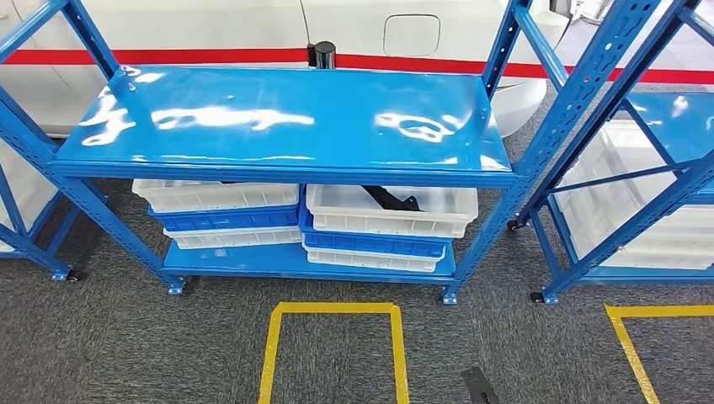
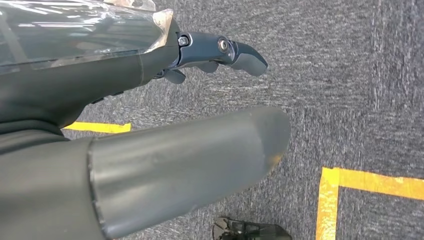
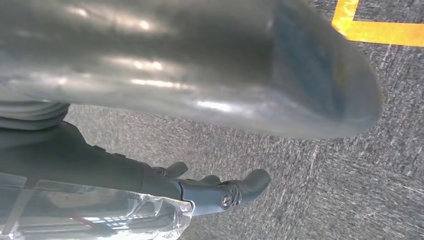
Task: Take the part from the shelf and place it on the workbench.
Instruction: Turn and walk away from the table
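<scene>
Stood facing blue shelf (image 1: pixel 286 126); pick not yet begun, by my read. Part (image 1: pixel 389 199), dark, lay in upper white bin (image 1: pixel 391 210) on lower level, right stack. Left hand (image 2: pixel 150 150) hung over carpet, fingers apart, holding nothing. Right hand (image 3: pixel 200 100) same. Next move, I judged: reach under top board into bin, right hand nearer.

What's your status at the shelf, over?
Left hand and right hand open, hanging over carpet. Black part in the white bin under the top shelf, untouched. Shelf overhang limits access.
</scene>
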Robot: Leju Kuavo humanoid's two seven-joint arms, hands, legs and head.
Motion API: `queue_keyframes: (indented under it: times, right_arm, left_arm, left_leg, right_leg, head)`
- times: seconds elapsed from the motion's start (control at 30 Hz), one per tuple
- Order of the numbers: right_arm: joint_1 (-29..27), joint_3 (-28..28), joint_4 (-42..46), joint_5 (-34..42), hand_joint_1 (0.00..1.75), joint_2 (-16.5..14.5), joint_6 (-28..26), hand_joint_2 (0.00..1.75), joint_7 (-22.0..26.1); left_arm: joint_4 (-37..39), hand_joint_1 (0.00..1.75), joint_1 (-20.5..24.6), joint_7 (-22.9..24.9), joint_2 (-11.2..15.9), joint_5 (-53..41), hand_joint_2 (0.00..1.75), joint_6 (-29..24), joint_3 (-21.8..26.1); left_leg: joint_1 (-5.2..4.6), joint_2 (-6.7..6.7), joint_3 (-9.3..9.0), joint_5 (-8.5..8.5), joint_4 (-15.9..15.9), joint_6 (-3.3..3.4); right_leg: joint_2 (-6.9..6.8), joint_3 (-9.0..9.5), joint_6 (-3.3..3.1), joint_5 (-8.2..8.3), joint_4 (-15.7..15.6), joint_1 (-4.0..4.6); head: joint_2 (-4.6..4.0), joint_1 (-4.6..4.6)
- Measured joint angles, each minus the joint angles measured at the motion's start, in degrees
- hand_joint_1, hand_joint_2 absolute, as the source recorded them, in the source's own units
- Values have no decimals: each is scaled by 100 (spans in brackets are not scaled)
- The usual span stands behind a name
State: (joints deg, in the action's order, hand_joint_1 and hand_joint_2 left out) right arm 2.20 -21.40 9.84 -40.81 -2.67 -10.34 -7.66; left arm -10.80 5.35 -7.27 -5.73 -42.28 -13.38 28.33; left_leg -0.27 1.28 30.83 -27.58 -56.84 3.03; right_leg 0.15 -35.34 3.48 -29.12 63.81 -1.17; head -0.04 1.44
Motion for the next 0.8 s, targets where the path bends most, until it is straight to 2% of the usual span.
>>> queue_keyframes:
  times: [0.03, 0.07, 0.1, 0.17, 0.2, 0.23, 0.37, 0.47, 0.57, 0.7, 0.8]
  right_arm:
    - [6, 0, 0, -6, 0, 2, 0, 0, -1]
    - [10, 0, 0, -12, 0, 2, -1, 0, -1]
    - [10, 0, 0, -17, 0, 0, -3, 0, -1]
    - [2, 0, 0, -29, 0, -7, -25, 0, -1]
    - [-1, 0, 0, -36, 0, -9, -42, 0, 1]
    - [-1, 0, 0, -43, 0, -10, -61, 0, 3]
    - [1, -1, 0, -65, 0, -11, -91, 175, 33]
    - [-12, 6, 2, 0, 0, -10, -76, 175, 45]
    - [-90, 80, 47, 268, 0, -2, -14, 175, 57]
    - [-215, 257, 153, 749, 0, 24, 116, 0, 132]
    - [-309, 429, 251, 1122, 0, 44, 216, 0, 198]
  left_arm:
    - [0, 0, 2, 20, -4, 1, 0, -13, 0]
    - [0, 0, 4, 33, -7, 1, 44, -24, 0]
    - [0, 0, 4, 42, -8, 2, 87, -29, 0]
    - [0, 0, 1, 44, -8, 10, 175, -30, 0]
    - [0, 0, -1, 44, -11, 17, 175, -29, 0]
    - [0, 0, -2, 42, -16, 25, 175, -28, 0]
    - [0, 0, -10, 17, -26, 62, 175, -11, 8]
    - [-3, 0, -45, -6, -20, 151, 175, 101, 8]
    - [-53, 0, -163, 23, 8, 413, 175, 222, -102]
    - [-152, 0, -325, 99, 61, 893, 0, 362, -345]
    - [-243, 0, -438, 166, 110, 1269, 0, 469, -573]
  left_leg:
    - [-17, 10, -5, -9, -6, -15]
    - [-34, 17, -6, -18, -13, -30]
    - [-51, 20, -2, -30, -23, -12]
    - [-58, 18, 5, -34, -35, 33]
    - [-54, 17, 7, -33, -36, 56]
    - [-47, 17, 6, -24, -30, 44]
    - [-25, 17, 5, -12, -13, -24]
    - [-19, 17, 7, -8, -11, -61]
    - [-23, 17, 8, -8, -10, -70]
    - [-39, 17, 9, -9, -10, -71]
    - [-58, 17, 10, -10, -11, -69]
  right_leg:
    - [-24, 214, -11, 102, -370, 18]
    - [-45, 354, -36, 164, -616, 31]
    - [-55, 403, -56, 185, -706, 31]
    - [-47, 409, -57, 210, -710, 22]
    - [-45, 409, -50, 214, -711, 21]
    - [-44, 408, -52, 213, -710, 32]
    - [-43, 402, -61, 209, -707, 55]
    - [-44, 402, -66, 206, -704, 60]
    - [-44, 403, -69, 204, -703, 59]
    - [-44, 403, -69, 204, -703, 47]
    - [-44, 403, -68, 204, -703, 38]
  head:
    - [0, -2]
    - [0, -4]
    - [0, -7]
    - [0, -9]
    - [0, -9]
    - [0, -8]
    - [0, -8]
    - [0, -8]
    - [0, -8]
    - [0, -8]
    - [0, -8]
